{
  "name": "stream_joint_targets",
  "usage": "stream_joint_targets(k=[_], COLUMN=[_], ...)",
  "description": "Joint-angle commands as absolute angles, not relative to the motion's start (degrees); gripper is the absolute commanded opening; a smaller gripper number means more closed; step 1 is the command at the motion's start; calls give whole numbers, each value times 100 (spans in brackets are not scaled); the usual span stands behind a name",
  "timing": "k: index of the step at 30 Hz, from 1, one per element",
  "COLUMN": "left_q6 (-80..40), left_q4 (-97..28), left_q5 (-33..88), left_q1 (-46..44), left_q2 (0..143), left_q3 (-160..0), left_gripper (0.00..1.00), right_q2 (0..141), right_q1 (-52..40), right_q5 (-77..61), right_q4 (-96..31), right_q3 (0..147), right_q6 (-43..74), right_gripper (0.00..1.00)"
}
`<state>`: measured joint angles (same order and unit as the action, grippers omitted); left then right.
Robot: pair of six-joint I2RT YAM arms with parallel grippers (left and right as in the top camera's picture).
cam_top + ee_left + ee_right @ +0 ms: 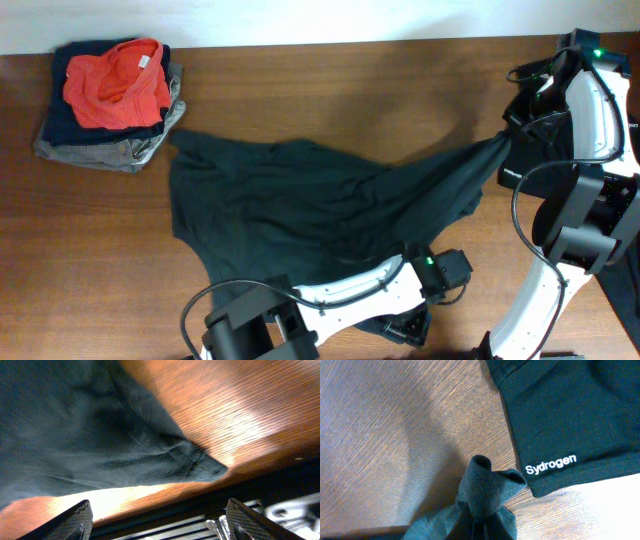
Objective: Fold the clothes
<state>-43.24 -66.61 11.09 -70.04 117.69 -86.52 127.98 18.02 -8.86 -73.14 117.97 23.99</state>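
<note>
bg: brown wood-grain tbl (330, 90) | white wall (300, 20) along far edge | glare patches on tbl

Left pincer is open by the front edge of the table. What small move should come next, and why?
Probably move the left pincer to the shirt and close it on the cloth. The right pincer alone grips the shirt, which is wrinkled and drawn toward it. The left pincer hangs open, clear of the near corner.

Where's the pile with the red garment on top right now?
In the overhead view, the pile sits at the table's far left corner, right beside a sleeve of the spread black shirt.
</note>
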Motion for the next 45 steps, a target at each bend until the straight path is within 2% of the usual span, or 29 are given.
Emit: stream_joint_targets(k=[1, 16, 17, 19, 23, 27, 30, 36, 41, 45], left_q6=[-4770, -4810, -4807, -4792, -4768, -4394, -4274, -4244, -3350, -3109], left_q4=[-6635, -5944, -5927, -5867, -5850, -5889, -6379, -7647, -6820, -6034], left_q5=[1382, 1262, 1208, 1090, 963, 961, 847, -454, -408, -419], left_q1=[-7015, -6820, -6801, -6755, -6652, -6541, -6460, -6324, -6007, -5784], left_q2=[11915, 11926, 11926, 11926, 11926, 11924, 11885, 11544, 11507, 11592], left_q3=[-8342, -7846, -7846, -7846, -7846, -7896, -8173, -9164, -9546, -9509], left_gripper=[84, 81, 77, 58, 1, 1, 1, 0, 0, 2], right_q2=[12689, 12689, 12689, 12689, 12689, 12689, 12641, 12481, 12475, 12475], right_q1=[1809, 1806, 1806, 1806, 1809, 1809, 1809, 1806, 1809, 1809], right_q5=[-764, -764, -766, -766, -764, -742, -742, -744, -742, -740], right_q4=[-7253, -7227, -7225, -7218, -7216, -7201, -7203, -7142, -7159, -7168], right_q3=[11893, 11893, 11893, 11893, 11893, 11896, 11896, 11898, 11896, 11896], right_q6=[2379, 2272, 2274, 2272, 2274, 2274, 2274, 2274, 2272, 2272], right_gripper=[4, 4, 4, 4, 4, 4, 4, 4, 4, 4])
